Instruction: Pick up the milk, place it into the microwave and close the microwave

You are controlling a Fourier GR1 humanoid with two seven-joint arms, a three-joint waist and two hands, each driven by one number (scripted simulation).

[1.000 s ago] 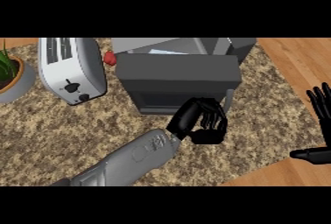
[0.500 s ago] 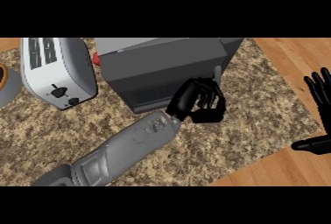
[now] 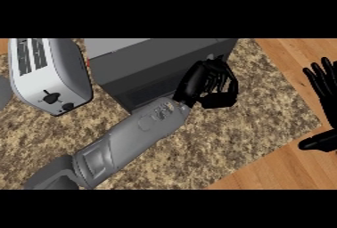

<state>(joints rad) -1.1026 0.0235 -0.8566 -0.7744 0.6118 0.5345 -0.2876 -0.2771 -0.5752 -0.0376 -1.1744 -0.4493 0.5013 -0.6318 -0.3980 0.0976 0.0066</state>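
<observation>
Speckled brown-and-tan granite counter (image 3: 217,147) fills most of the head view, with a strip of orange wood-grain surface (image 3: 289,169) along its right and lower-right side.

Dark grey box-shaped microwave (image 3: 154,67) sits at upper centre — top face and darker front face visible, door appears closed. Just left of it, nearly touching, stands a silver two-slot toaster (image 3: 46,73) with black knobs on its near end.

Left hand (image 3: 207,84), black, at the end of a grey forearm (image 3: 132,138) running diagonally up from the lower left. Fingers curled inward, placed at the microwave's front right corner. Nothing identifiable inside the curl.

Right hand (image 3: 324,89) at the right edge over the wood surface — fingers straight and pointing up, thumb out low at the edge, resting, holding nothing.

Milk: not visible anywhere in this view; cannot tell whether it is inside the microwave.
</observation>
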